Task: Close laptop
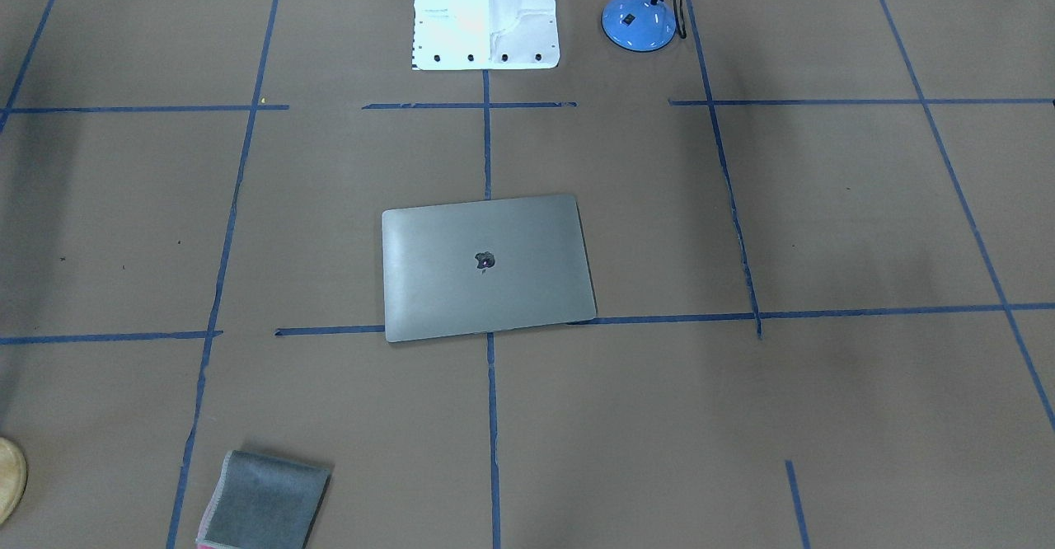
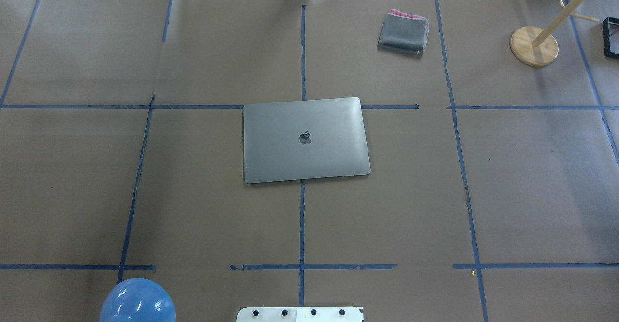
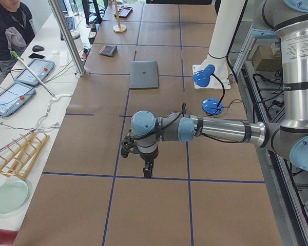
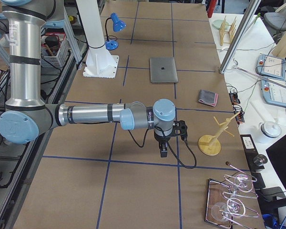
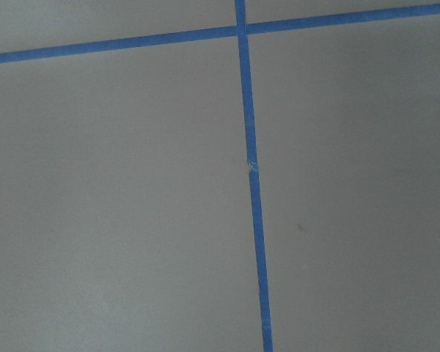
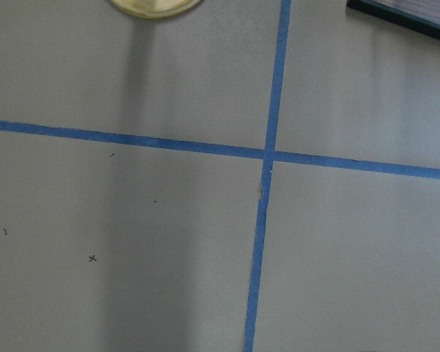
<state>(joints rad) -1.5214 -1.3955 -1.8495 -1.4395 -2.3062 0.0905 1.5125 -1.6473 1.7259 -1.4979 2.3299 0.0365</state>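
Clearly the laptop (image 2: 304, 138) lies shut; left gripper (image 3: 148, 170) and right gripper (image 4: 163, 152) states unclear.

The left jaws and right jaws show only in the side views. The laptop's (image 2: 305, 139) lid hides its keyboard and screen. The front-facing view's top edge cuts the blue desk lamp (image 1: 639, 17), its bottom edge the grey cloth (image 1: 264, 504).
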